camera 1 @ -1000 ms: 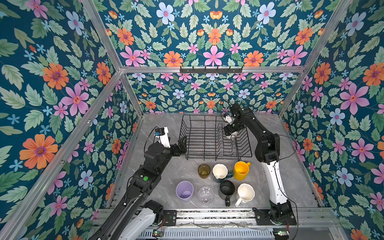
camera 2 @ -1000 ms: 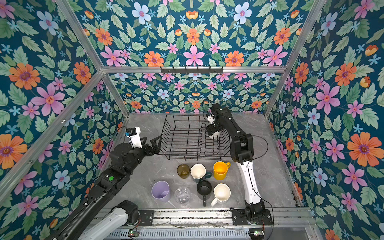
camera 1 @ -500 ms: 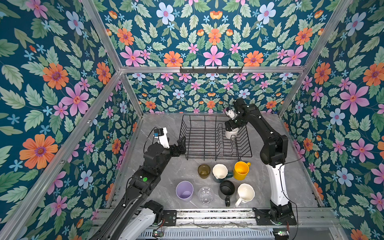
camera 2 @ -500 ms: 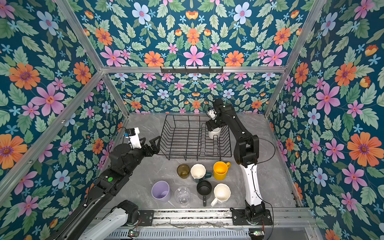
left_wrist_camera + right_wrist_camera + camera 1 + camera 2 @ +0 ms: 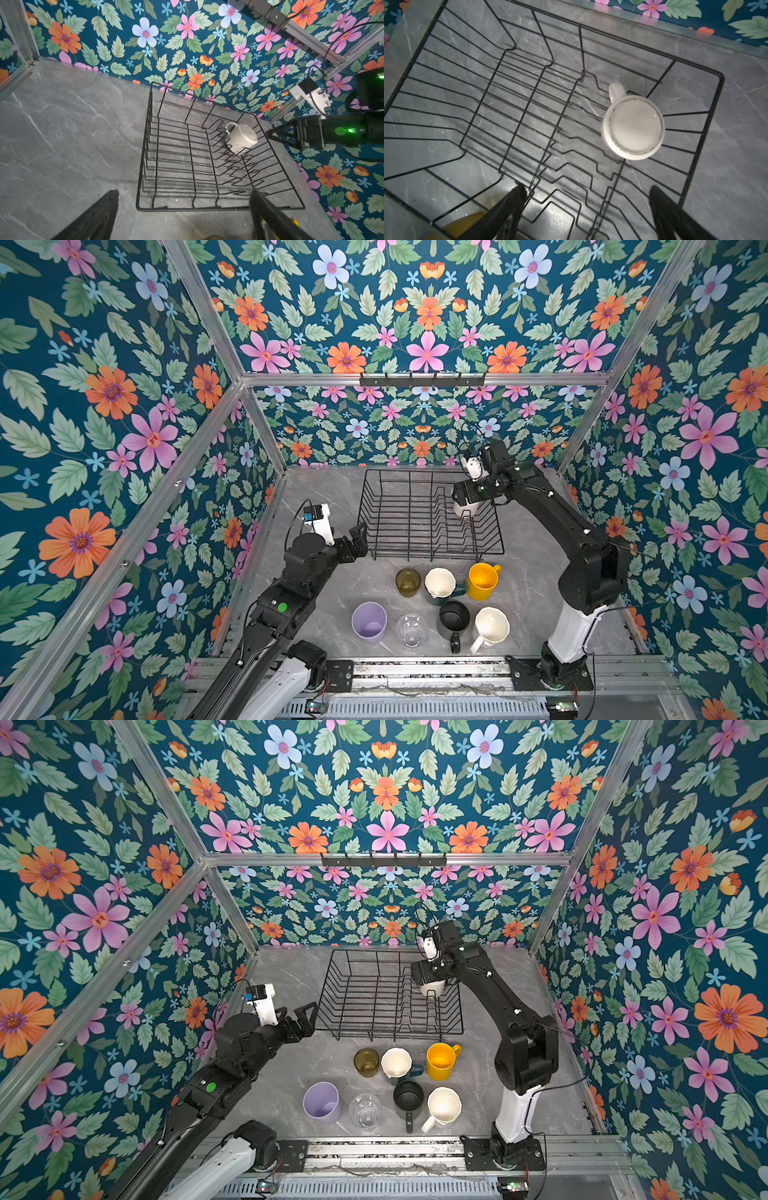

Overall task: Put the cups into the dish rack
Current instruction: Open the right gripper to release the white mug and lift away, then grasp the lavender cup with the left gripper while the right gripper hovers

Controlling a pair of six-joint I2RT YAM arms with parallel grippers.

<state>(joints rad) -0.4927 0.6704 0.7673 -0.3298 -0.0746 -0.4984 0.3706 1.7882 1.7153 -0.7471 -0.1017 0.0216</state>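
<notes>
The black wire dish rack [image 5: 432, 558] [image 5: 395, 1039] stands at the back of the table. One white mug [image 5: 467, 509] [image 5: 241, 138] [image 5: 633, 127] sits upside down at its right end. My right gripper [image 5: 464, 497] [image 5: 586, 191] hangs open just above that mug, touching nothing. My left gripper [image 5: 355, 541] [image 5: 184, 193] is open and empty beside the rack's front left corner. In front of the rack stand an olive glass [image 5: 407, 581], a dark green mug [image 5: 440, 584], a yellow mug [image 5: 482, 580], a lavender tumbler [image 5: 369, 621], a clear glass [image 5: 411, 630], a black mug [image 5: 454, 620] and a white mug [image 5: 491, 625].
Flowered walls close in the grey marble table [image 5: 324, 497] on three sides. A metal rail [image 5: 415, 668] runs along the front edge. A hook bar [image 5: 422, 380] hangs high on the back wall.
My right gripper has drawn up and back from the upturned white mug, which stays in the rack. The left arm has barely moved.
</notes>
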